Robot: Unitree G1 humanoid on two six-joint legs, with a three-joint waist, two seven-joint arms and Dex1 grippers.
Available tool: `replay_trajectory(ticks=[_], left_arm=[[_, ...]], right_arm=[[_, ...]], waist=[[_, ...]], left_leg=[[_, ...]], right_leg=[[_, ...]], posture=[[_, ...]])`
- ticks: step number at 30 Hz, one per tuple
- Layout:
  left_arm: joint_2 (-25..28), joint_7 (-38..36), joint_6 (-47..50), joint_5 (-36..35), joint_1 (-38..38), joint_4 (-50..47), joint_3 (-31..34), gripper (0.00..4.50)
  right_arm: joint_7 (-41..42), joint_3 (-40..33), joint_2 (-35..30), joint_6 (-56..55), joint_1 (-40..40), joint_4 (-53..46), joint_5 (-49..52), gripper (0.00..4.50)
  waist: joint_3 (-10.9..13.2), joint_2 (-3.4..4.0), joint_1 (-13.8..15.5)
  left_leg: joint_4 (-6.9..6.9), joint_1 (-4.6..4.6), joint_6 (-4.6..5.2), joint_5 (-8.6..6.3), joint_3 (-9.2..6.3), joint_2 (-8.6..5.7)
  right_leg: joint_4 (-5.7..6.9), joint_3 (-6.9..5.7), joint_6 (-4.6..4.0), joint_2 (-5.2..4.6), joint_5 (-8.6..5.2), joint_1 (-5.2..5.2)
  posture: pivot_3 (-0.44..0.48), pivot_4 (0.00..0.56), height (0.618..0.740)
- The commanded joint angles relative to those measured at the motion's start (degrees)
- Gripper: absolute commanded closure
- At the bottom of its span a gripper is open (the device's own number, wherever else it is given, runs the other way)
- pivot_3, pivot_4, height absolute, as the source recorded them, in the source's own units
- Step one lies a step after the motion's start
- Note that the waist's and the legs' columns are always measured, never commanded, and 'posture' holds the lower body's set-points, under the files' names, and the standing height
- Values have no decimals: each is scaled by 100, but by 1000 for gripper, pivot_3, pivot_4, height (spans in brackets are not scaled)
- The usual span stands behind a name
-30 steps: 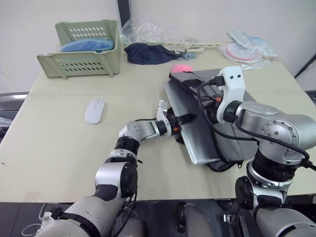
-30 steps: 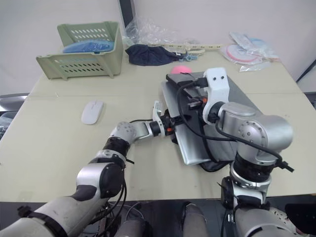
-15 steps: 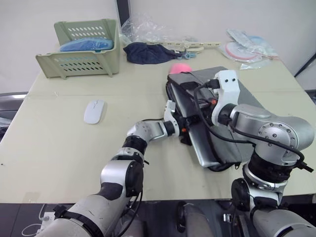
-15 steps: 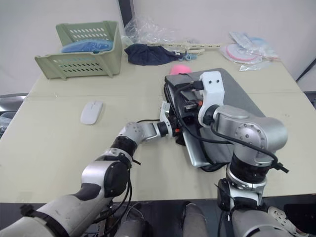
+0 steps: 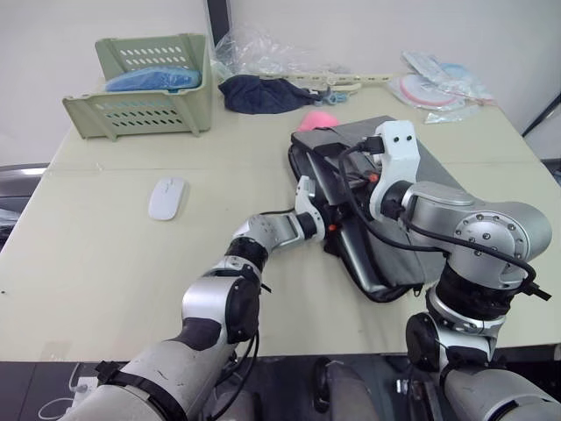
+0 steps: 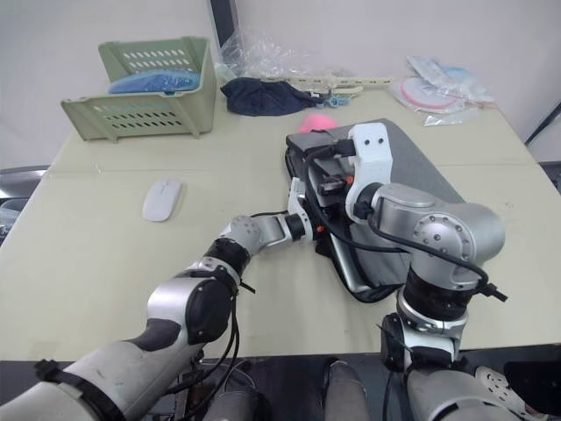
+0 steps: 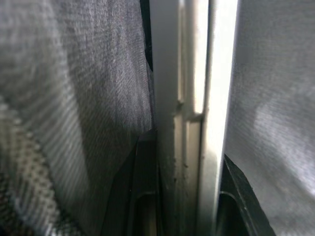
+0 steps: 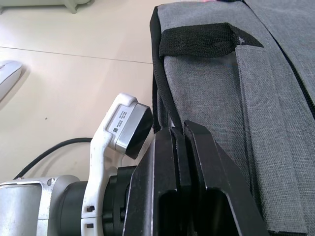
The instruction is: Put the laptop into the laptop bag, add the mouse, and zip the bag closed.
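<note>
Two grippers | left [image 5: 326,230] fingers clamp laptop [image 7: 189,98], deeper in bag [image 5: 412,254] | right [image 8: 179,135] pinches bag edge

no legible text, brand, number or sign appears in any view. a small printed label [image 8: 121,119] sits on the white housing of the left wrist [image 8: 118,132], seen from the right wrist view, but its characters are too small to read.
</note>
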Motion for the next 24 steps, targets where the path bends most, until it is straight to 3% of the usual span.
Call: replay_trajectory(ticks=[1,8,10,11,18,24], left_arm=[[-340,208,-509,-131,-366,-4,236,3963],[-459,210,-619,-10,-349,42,220,3963],[-459,161,-565,-48,-333,25,243,3148],[-449,140,-522,-83,-330,19,271,2958],[-398,-10,-285,79,-308,-69,73,49],[-213,-153,144,150,-119,-425,-141,19]], right_arm=[[-30,-29,169,30,-235,-114,361,4418],[-202,-120,266,30,-177,-124,551,4418],[-264,-126,265,30,-156,-134,618,4500],[-291,-133,270,30,-146,-140,648,4500],[-472,-176,244,30,-114,-139,855,4500],[-574,-202,168,30,-65,-94,947,4500]], waist=[[0,0,2],[0,0,0],[0,0,0],[0,0,0],[0,1,-13],[0,1,-20]], left_leg=[[0,0,0,0,0,0],[0,0,0,0,0,0],[-1,0,0,0,0,0],[0,0,0,0,0,0],[-2,3,0,0,1,1],[-2,3,1,0,2,2]], right_leg=[[0,0,0,0,0,0],[0,0,0,0,0,0],[0,0,0,0,0,0],[0,0,0,0,0,0],[1,1,0,1,0,3],[2,5,0,1,0,3]], posture=[[0,150,740],[0,150,740],[0,150,740],[0,150,740],[0,150,740],[0,150,740]])
